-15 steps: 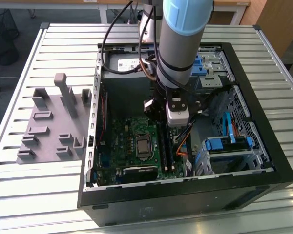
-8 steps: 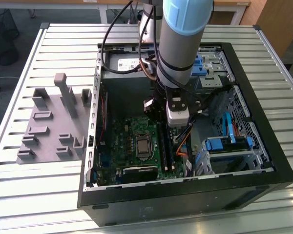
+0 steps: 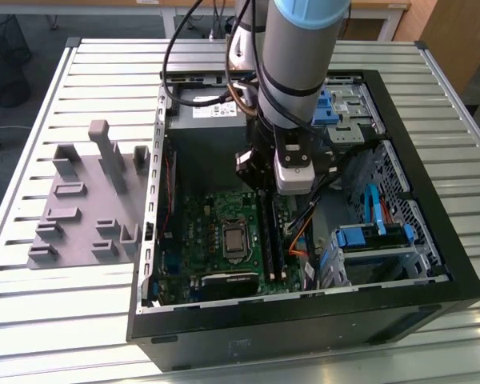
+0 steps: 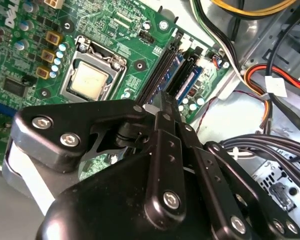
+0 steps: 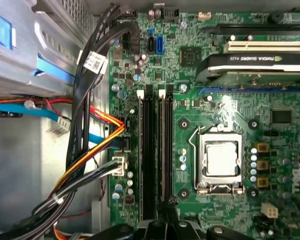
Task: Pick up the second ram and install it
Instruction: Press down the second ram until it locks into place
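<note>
Inside the open computer case point(image 3: 400, 300), my gripper point(image 3: 268, 200) reaches down over the motherboard's long black memory slots point(image 3: 274, 240). In the second wrist view, the gripper point(image 4: 162, 97) has its black fingers drawn together and shut, tips at the near end of one slot. The second ram point(image 4: 179, 59) shows as a thin blue-green edge standing in that slot. A similar edge point(image 4: 193, 79) stands in the neighbouring slot. In the first wrist view, the slots point(image 5: 156, 155) run straight away from the gripper point(image 5: 162, 222). I cannot tell whether the tips touch the ram.
The grey fixture tray point(image 3: 80, 216) with upright posts lies outside the case at the exterior view's left. The CPU socket point(image 5: 220, 160) sits beside the slots. Bundled cables point(image 5: 90, 150) and a blue-trimmed drive cage point(image 3: 376, 240) crowd their other side.
</note>
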You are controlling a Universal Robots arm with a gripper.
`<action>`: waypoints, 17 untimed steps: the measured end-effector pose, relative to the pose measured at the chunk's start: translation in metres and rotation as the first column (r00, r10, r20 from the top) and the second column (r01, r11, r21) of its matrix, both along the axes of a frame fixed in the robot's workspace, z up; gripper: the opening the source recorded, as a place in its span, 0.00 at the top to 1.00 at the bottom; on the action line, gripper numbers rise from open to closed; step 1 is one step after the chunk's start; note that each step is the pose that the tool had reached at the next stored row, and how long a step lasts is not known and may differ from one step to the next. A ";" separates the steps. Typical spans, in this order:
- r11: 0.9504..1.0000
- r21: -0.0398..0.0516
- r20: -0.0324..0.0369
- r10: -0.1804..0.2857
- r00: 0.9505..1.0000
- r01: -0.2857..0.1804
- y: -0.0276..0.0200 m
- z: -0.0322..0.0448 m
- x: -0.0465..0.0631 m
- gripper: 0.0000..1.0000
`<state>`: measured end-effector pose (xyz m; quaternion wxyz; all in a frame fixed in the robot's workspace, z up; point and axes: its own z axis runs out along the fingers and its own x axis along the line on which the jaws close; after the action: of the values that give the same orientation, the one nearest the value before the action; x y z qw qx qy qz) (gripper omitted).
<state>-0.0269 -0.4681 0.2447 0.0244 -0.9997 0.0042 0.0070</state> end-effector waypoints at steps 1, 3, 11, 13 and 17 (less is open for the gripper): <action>1.000 0.000 0.000 0.000 1.000 0.000 0.0000 0.0004 0.000 0.89; 1.000 0.000 0.000 0.000 1.000 0.000 0.0001 0.0004 0.000 0.89; 1.000 0.000 0.000 0.000 1.000 0.000 -0.0008 0.0006 0.000 0.89; 1.000 0.000 0.000 0.000 1.000 0.000 -0.0032 0.0005 0.000 0.89; 1.000 0.000 0.000 0.000 1.000 0.000 -0.0099 0.0004 0.000 0.89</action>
<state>-0.0269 -0.4780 0.2452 0.0244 -0.9997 0.0042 0.0070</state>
